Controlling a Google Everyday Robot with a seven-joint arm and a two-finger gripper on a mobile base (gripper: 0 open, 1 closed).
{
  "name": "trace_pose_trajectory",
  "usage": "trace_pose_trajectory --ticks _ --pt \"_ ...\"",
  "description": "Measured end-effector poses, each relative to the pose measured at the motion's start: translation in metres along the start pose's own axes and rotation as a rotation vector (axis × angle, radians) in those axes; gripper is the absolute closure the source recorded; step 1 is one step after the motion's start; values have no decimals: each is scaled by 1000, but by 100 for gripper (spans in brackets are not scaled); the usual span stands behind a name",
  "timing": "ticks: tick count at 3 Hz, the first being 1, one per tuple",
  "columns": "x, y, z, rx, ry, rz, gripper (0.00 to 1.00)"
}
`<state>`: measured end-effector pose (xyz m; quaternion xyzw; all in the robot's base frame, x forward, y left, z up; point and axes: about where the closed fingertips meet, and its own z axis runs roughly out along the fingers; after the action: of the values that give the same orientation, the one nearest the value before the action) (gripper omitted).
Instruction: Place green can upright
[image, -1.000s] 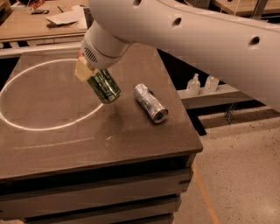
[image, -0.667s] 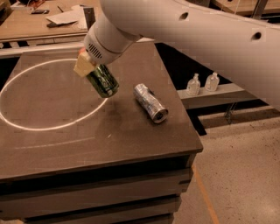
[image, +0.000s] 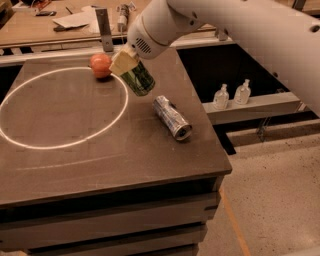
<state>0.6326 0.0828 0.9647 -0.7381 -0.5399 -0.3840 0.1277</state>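
Green can (image: 139, 81), still tilted, sits clamped in the end effector (image: 129, 68), which moved right and farther over the table (image: 100, 150).

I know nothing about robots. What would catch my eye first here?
The big white arm stretching in from the upper right, its gripper clamped on a tilted green can above the dark table. Just right of it, a silver can lies on its side, and an orange-red fruit sits at the far edge of a white ring marked on the tabletop.
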Motion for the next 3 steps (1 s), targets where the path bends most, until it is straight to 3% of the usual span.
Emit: trace_pose_trajectory --ticks 1,2,3 --pt "-39 23 -25 -55 -33 56 100" --pt "-49 28 -31 -52 -12 68 100" --pt "-112 60 -90 -106 68 149 100"
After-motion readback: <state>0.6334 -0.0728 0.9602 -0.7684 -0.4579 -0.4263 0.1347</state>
